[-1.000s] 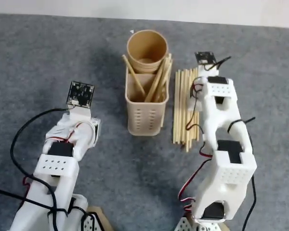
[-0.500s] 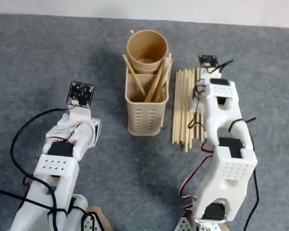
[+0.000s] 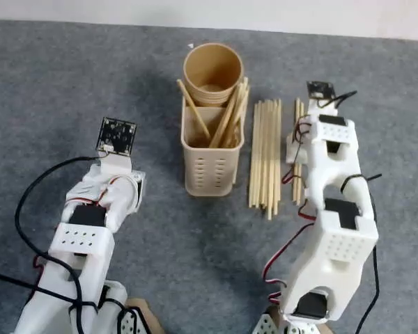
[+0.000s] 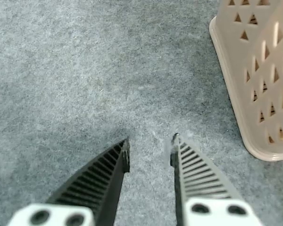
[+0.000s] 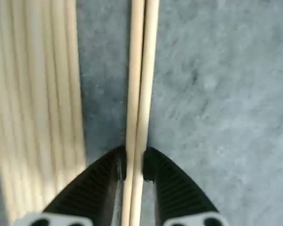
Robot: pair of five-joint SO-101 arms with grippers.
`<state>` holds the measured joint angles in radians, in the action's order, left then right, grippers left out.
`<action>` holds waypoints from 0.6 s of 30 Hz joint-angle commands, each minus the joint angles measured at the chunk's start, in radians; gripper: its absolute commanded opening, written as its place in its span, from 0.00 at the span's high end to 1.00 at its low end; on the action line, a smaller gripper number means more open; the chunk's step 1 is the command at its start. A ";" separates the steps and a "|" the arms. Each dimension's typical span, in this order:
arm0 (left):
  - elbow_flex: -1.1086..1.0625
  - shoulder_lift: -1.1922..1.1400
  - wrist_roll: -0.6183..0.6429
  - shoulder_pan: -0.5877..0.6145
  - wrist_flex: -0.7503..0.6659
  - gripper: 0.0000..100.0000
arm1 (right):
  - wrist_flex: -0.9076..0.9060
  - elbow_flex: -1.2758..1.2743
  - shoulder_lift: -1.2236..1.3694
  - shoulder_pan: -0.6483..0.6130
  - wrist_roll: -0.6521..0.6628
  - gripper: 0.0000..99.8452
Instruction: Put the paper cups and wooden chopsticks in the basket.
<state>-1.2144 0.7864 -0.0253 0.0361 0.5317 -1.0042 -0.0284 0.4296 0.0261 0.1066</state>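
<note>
From above, the tan basket (image 3: 209,174) stands in the middle of the grey carpet (image 3: 90,76). A paper cup (image 3: 212,73) already sits in its far end, open side up. A few leaning chopsticks (image 3: 226,118) rest inside too, tips up against the cup. So part of the job looks done. Just beside the basket, a pile of chopsticks (image 3: 265,156) lies flat in a neat row, waiting to go in. The right arm (image 3: 327,181) stretches out on the far side of that pile. Two chopsticks (image 3: 297,115) peek out along its side, a little apart from the rest. The left arm (image 3: 97,202) sits on the other side of the basket, away from the sticks.

From the left arm's own camera, the left gripper (image 4: 150,146) is partly open with nothing in it. It points down at bare carpet, and the basket (image 4: 259,80) wall is off to one side. I think it keeps clear so the other arm has room.

From the right arm's own camera, the right gripper (image 5: 132,160) is squeezed in tight on the two chopsticks (image 5: 141,70), one finger on each side. The sticks lie straight along the carpet, touching each other. The pile of chopsticks (image 5: 37,94) is close by with a strip of carpet between. Taking just two makes sense to me, because a whole bunch could slip out. Next they would need lifting and tipping into the basket, and long thin sticks can swing or slide when lifted.
</note>
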 commanded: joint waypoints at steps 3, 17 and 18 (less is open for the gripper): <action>0.004 0.016 -0.009 -0.015 -0.017 0.83 | 0.036 0.005 -0.456 -0.008 -0.112 1.00; 0.004 0.016 -0.009 -0.015 -0.017 0.83 | 0.438 -0.156 -1.076 -0.404 -0.133 1.00; 0.004 0.016 -0.009 -0.015 -0.017 0.83 | 0.479 -0.202 -1.086 -0.426 -0.133 1.00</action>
<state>-1.2144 0.7864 -0.0253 0.0361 0.5317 -0.6222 -0.1680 -0.6015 -0.3284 -0.0161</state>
